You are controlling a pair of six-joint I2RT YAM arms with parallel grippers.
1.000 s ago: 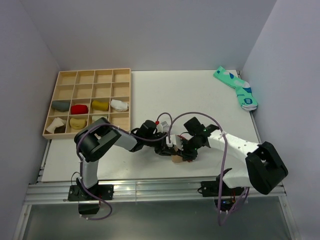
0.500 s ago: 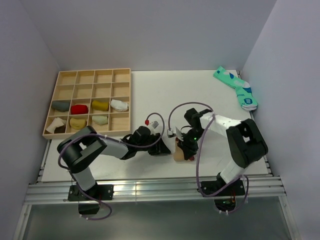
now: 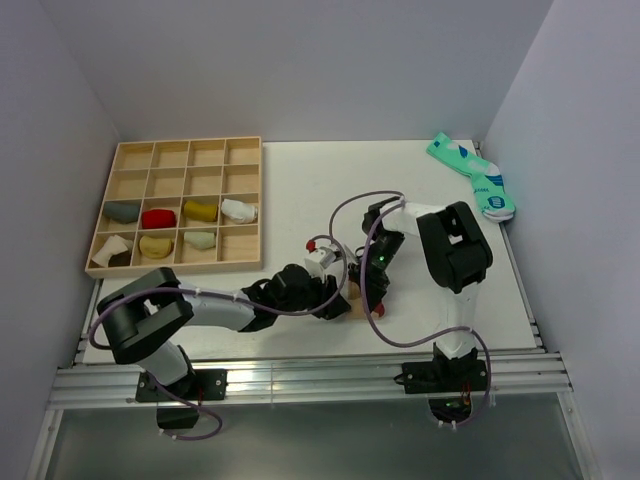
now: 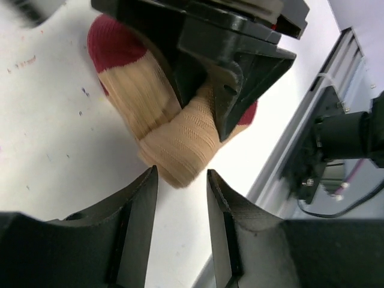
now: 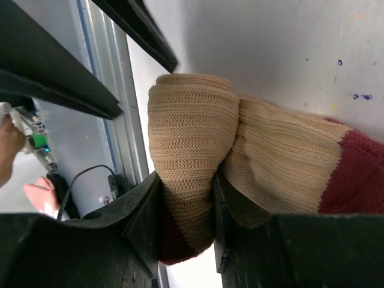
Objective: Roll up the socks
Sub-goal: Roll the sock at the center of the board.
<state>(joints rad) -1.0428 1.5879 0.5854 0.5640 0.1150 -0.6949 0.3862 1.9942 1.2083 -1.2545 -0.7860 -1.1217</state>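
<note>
The right claw [image 5: 186, 183] clamps the rolled tan sock [image 5: 192, 120]. The left claw [image 4: 180, 177], jaws apart, sits just beside it.

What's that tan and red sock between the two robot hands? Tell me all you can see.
A ribbed knit tan sock with maroon patches, partly rolled into a fat bundle, lying on the white table. The right hand pinches the roll from both sides; the left hand is open, just short of the bundle's tip, not gripping it.
</note>
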